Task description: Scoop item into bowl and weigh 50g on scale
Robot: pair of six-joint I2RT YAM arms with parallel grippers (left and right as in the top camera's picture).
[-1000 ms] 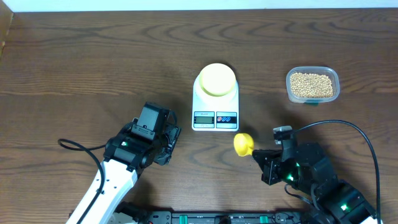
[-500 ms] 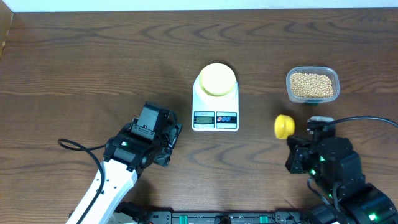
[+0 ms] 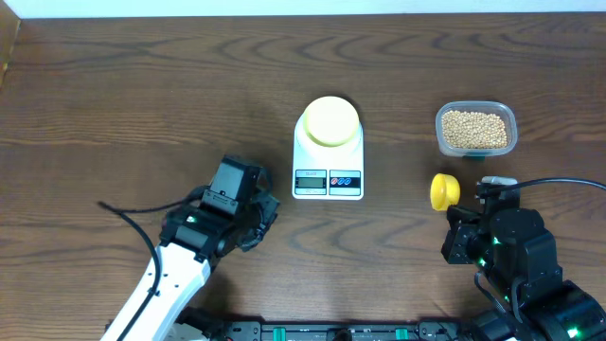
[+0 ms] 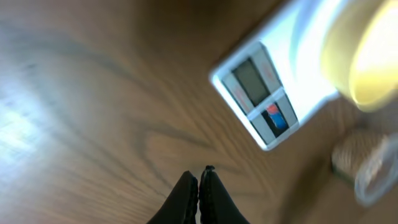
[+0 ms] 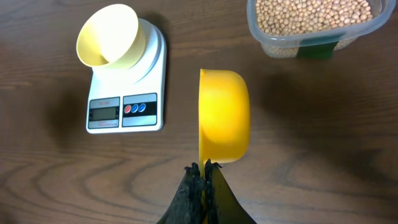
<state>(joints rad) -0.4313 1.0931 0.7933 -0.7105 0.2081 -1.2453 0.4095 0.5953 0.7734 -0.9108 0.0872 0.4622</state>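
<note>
The beans [image 3: 475,130] fill a clear tub at the right rear, also seen in the right wrist view [image 5: 314,15]. The pale-yellow bowl [image 3: 329,120] stands empty on the white scale [image 3: 328,180], and both show in the wrist views: bowl [image 5: 111,36] [image 4: 367,56], scale [image 5: 124,112] [image 4: 258,93]. My right gripper [image 5: 204,167] is shut on the handle of a bright yellow scoop [image 5: 224,115] [image 3: 443,190], held on its side just in front of the tub. My left gripper [image 4: 199,174] is shut on nothing, low over the wood left of the scale [image 3: 263,210].
The clear plastic tub [image 3: 511,121] sits near the table's right side. Cables trail from both arms out to the sides. Bare wooden tabletop [image 3: 142,95] lies behind and left of the scale.
My right gripper has carried the yellow scoop from in front of the scale rightward and back, to just short of the tub. The left arm has barely shifted.
</note>
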